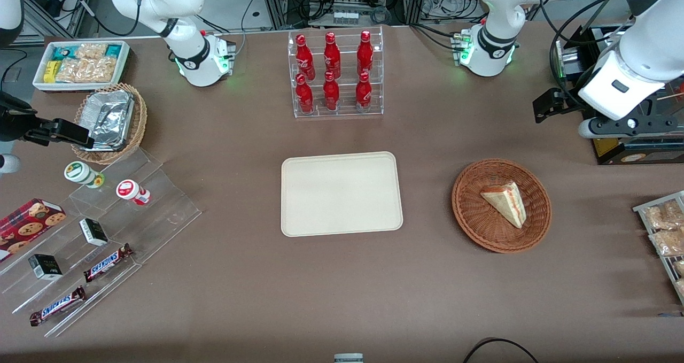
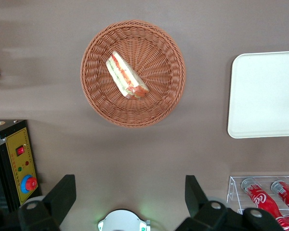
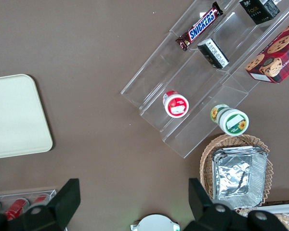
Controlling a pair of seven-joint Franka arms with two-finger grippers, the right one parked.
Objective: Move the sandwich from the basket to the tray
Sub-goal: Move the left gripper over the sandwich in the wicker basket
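One sandwich (image 1: 505, 202) flat in basket (image 1: 473, 218), long axis diagonal; end effector (image 2: 130, 202) released, above.

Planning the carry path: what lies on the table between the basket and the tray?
Nothing: the front view shows only bare brown tabletop between basket and tray. The open gripper hangs above, nearer the basket.

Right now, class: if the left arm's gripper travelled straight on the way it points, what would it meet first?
The gripper, fingers open, points down at the table. It would probably meet bare brown tabletop first, just short of the reddish-brown wicker basket holding the sandwich; depth is uncertain.
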